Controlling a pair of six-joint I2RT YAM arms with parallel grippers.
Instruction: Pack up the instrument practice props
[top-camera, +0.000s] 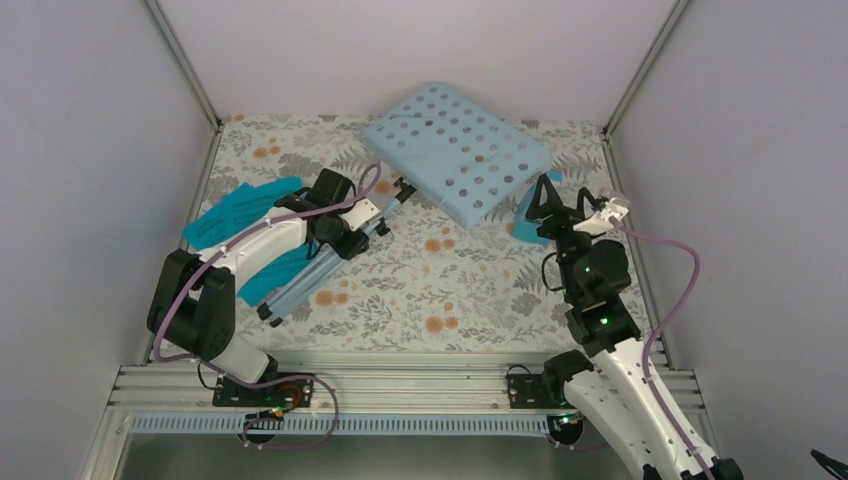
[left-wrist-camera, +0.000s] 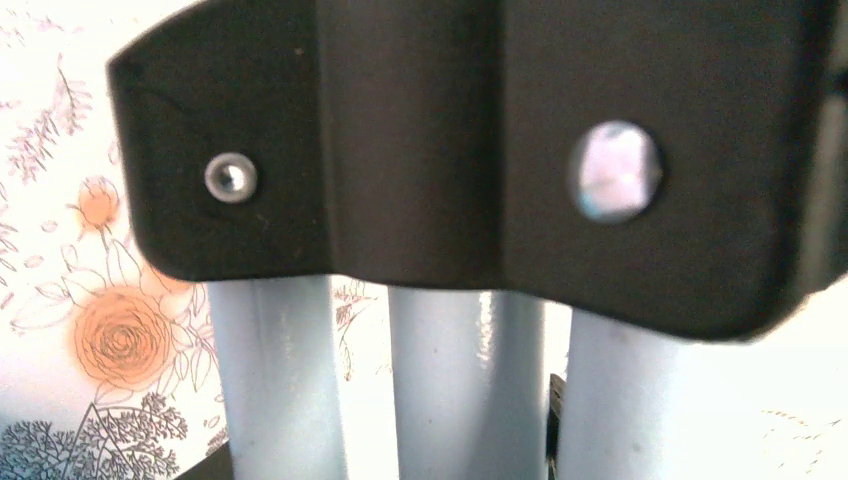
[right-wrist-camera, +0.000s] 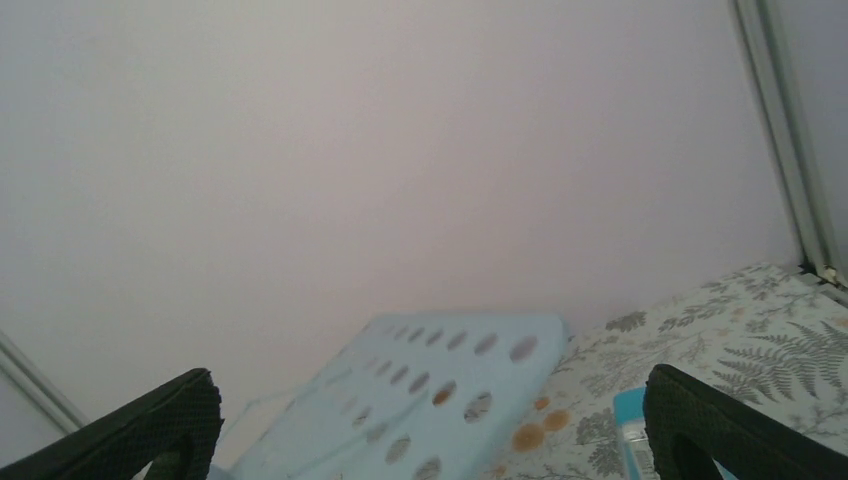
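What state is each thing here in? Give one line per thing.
music stand: lying down, legs folded together.
sheet-music pages: flat on the table, partly under the left arm.
metronome: on the table, not held, mostly hidden.
left hand: shut on the music stand's legs.
right hand: open, empty.

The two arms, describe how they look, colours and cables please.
Both the left arm and right arm have white link shells with black joints and black fingers. A lilac cable loops along each. Small green lights glow on the right arm's black joints.
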